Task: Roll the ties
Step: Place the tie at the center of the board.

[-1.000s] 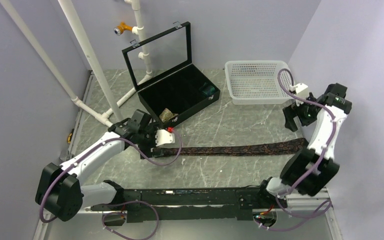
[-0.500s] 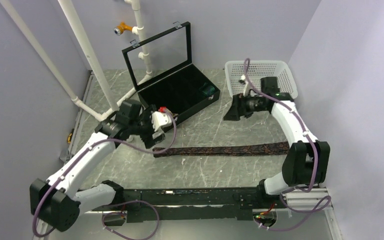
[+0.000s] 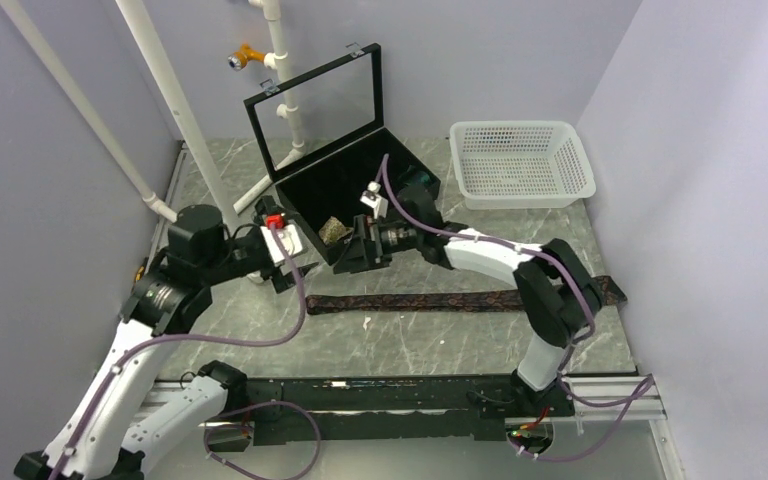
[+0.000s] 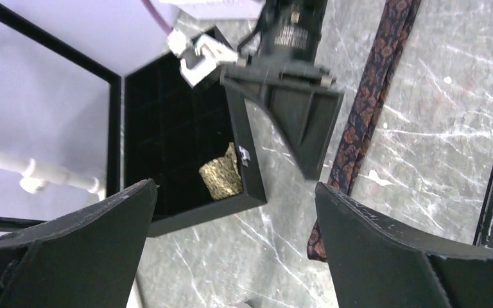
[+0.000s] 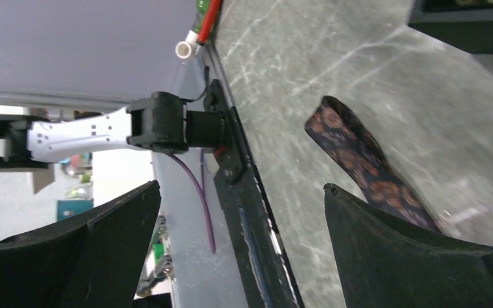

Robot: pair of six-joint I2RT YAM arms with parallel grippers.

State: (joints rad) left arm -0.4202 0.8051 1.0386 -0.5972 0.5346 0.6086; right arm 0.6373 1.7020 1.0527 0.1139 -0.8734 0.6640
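White PVC pipes (image 3: pixel 185 120) slant down well left of the black display case (image 3: pixel 400 215). Its glass lid (image 3: pixel 320 105) stands open at the back.

The left gripper (image 3: pixel 282 268) hangs just left of the case's front corner. Its fingers (image 4: pixel 70 250) are spread wide with nothing between them. A white camera mount with a small red piece (image 3: pixel 273 221) sits on its wrist.

Inside the case, the tan speckled tie (image 4: pixel 221 176) sits rolled up in a front compartment, against the front wall.

The right gripper (image 3: pixel 353 252) is at the case's front wall, just right of that roll. Its fingers (image 5: pixel 417 244) are parted and hold nothing. The white lettering on its motor housing (image 4: pixel 292 29) is too blurred to read.

The dark brown-maroon tie (image 3: pixel 460 299) lies flat and unrolled on the grey marbled table (image 3: pixel 410 350), in front of the case. Its left end is near the case's front corner. From there it runs right under the right arm, and its wider end lies well right of the case.

A white plastic basket (image 3: pixel 515 128) stands right of the case, near the back wall.
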